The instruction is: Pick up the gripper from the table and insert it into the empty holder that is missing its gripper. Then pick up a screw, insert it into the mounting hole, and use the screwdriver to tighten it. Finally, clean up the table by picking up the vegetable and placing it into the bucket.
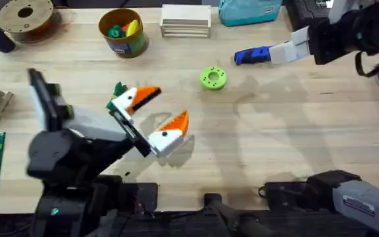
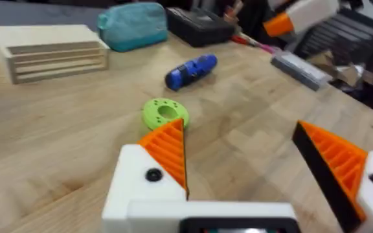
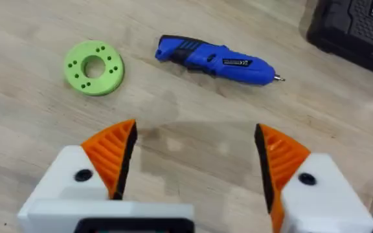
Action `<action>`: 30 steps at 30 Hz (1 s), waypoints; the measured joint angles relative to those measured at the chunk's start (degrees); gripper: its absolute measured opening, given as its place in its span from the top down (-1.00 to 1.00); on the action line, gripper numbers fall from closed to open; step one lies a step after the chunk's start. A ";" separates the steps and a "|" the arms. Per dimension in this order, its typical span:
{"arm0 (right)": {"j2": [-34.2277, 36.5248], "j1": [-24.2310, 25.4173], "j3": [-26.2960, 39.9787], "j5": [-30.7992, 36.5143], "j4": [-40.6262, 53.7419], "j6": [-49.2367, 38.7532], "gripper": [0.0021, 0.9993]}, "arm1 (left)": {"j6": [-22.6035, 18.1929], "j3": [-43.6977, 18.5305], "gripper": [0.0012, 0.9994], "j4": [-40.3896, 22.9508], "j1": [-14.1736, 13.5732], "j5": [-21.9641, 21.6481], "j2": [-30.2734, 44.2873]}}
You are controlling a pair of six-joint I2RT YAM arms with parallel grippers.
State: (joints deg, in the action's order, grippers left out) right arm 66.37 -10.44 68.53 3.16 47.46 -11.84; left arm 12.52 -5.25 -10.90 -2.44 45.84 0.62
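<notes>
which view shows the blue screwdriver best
The right wrist view: the screwdriver lies whole and close on the table, label and tip visible, near the green disc. The left wrist view shows it farther off, at a slant. Overhead, the right gripper hides part of it.

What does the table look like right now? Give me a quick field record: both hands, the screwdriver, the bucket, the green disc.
left hand: open, white fingers with orange ribbed pads, above the middle of the wooden table, holding nothing
right hand: open, near the screwdriver, holding nothing
screwdriver: bright blue stubby cylindrical power screwdriver lying on its side at the table's far right
bucket: small round yellow-orange tub at the far edge, green and yellow toy pieces inside
disc: round lime-green plastic disc flat on the table, between bucket and screwdriver
</notes>
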 joint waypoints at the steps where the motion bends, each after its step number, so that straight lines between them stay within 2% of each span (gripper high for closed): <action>1: 0.00 0.00 0.00 0.00 0.00 0.09 -0.98 | 0.47 -1.47 -0.97 -1.44 0.00 -1.52 0.00; 4: 0.00 0.00 0.00 -0.01 0.00 0.12 -0.98 | 1.31 -6.40 -0.97 -6.33 0.00 -6.03 0.00; 5: -0.01 0.00 0.00 0.00 0.00 0.16 -0.98 | 1.48 -15.57 -0.97 -17.01 0.00 -13.84 0.33; 8: 0.00 0.00 0.00 0.00 0.00 0.30 -0.98 | 1.27 -19.35 -0.97 -20.05 0.00 -15.93 2.55; 14: 0.00 0.00 0.00 0.00 0.00 0.31 -0.98 | -1.39 -26.60 -0.97 -24.77 0.00 -17.75 12.56; 22: 0.00 0.00 0.00 0.00 0.08 0.32 -0.98 | -10.39 -37.23 -0.97 -35.21 0.00 -21.74 28.00; 23: 0.00 0.00 0.00 0.00 0.60 0.32 -0.98 | -13.96 -41.81 -0.97 -39.23 0.00 -24.23 33.20; 30: 0.00 0.00 0.00 0.00 1.86 0.33 -0.98 | -22.33 -52.92 -0.97 -53.41 0.00 -34.04 44.35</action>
State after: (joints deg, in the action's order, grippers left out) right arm 66.37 -10.44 68.53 3.16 49.32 -11.51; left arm -9.81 -58.18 -64.31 -2.44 11.80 44.97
